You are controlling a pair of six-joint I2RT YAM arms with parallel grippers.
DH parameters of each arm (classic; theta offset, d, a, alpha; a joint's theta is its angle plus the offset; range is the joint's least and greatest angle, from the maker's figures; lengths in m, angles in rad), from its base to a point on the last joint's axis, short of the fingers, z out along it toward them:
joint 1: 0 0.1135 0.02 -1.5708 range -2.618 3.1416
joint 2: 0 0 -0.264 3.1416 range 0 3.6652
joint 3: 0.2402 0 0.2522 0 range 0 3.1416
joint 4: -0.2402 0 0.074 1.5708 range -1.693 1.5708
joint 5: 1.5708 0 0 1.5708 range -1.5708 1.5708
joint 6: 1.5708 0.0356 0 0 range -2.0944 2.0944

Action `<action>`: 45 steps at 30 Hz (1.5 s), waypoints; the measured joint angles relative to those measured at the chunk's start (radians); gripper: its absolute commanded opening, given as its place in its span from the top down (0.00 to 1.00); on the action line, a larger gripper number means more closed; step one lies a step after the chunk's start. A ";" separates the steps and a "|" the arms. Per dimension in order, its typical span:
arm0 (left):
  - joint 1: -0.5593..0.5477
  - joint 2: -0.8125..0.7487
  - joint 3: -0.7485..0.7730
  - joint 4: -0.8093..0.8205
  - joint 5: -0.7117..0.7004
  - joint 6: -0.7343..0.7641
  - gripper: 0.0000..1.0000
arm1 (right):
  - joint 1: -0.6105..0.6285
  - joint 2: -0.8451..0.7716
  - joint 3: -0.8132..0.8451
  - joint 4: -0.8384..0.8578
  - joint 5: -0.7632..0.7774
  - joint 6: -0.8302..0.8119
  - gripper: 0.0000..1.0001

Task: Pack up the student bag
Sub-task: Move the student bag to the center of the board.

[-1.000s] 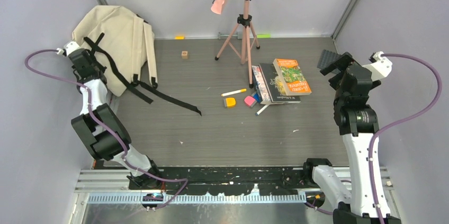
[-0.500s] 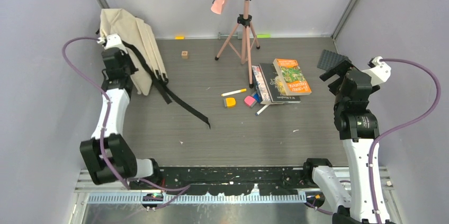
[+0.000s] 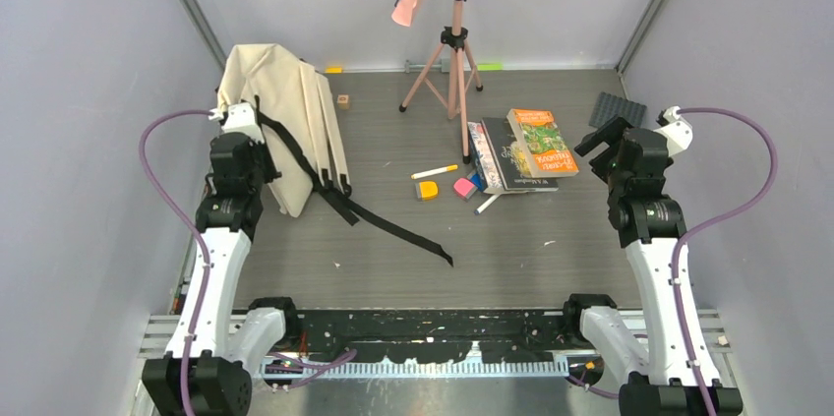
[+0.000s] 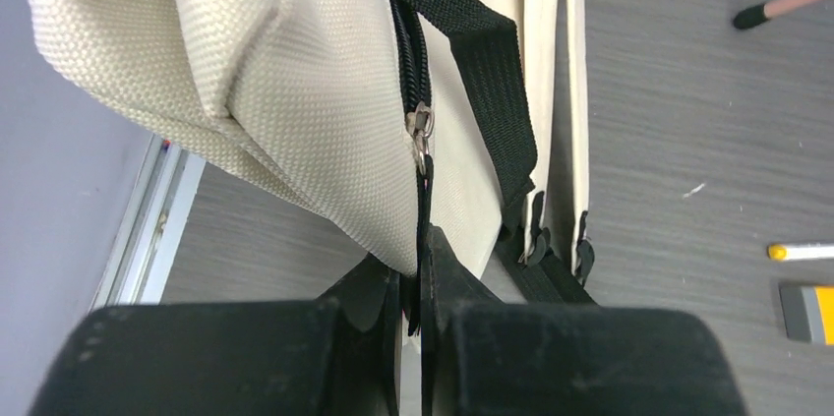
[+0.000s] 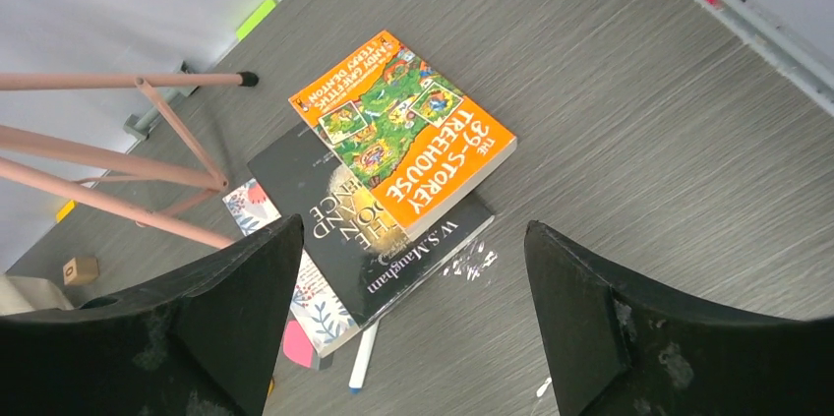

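Far left first: the left gripper [image 4: 421,310] has its jaws pinched tight on the black zip pull cord [image 4: 423,190] of the student bag [image 3: 280,106]. That's the big cream canvas backpack at roughly 10 o'clock on the grey wood-grain table [image 3: 492,249], bunched up at the gripper's 1 o'clock. One long black strap [image 3: 393,231] trails off it toward 4 o'clock, flat on the table. A small wooden cube [image 3: 342,100] sits just beside the bag at its 3 o'clock. Up at 12 stands a pink tripod [image 3: 454,72]. Near the middle, a yellow marker [image 3: 434,171], a yellow-orange eraser [image 3: 427,190] and a pink eraser [image 3: 464,187] lie close together. They're right next to a pile of books [image 3: 511,168], with an orange paperback [image 5: 403,131] on top of a black paperback [image 5: 393,259]. At 2 o'clock hangs the right gripper [image 3: 600,138], jaws spread wide, holding nothing. A dark grey studded plate [image 3: 618,108] lies at its 12.
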 measured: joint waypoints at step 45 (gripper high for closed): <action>-0.912 -0.003 0.135 -0.433 -0.265 0.319 1.00 | 0.066 0.034 -0.063 0.028 -0.114 0.074 0.18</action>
